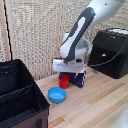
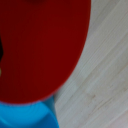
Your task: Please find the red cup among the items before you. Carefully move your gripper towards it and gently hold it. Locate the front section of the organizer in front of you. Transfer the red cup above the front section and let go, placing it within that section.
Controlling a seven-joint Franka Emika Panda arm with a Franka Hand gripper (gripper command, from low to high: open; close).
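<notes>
The red cup (image 1: 63, 81) stands upright on the wooden table, just behind the blue bowl. My gripper (image 1: 70, 79) is down at the cup, its white hand right above it and a dark-blue-tipped finger (image 1: 78, 79) beside it toward the exterior view's right. The other finger is hidden, so the frames do not show whether the jaws are closed on the cup. In the wrist view the cup (image 2: 40, 45) fills most of the picture and no finger shows. The black organizer (image 1: 38, 95) stands at the exterior view's left, its divider making two compartments; the nearer one (image 1: 17, 104) is empty.
A shallow light-blue bowl (image 1: 57, 95) sits on the table between cup and organizer; its edge shows in the wrist view (image 2: 25, 116). A black boxy machine (image 1: 112, 52) stands at the back right with a cable. A wicker screen is behind.
</notes>
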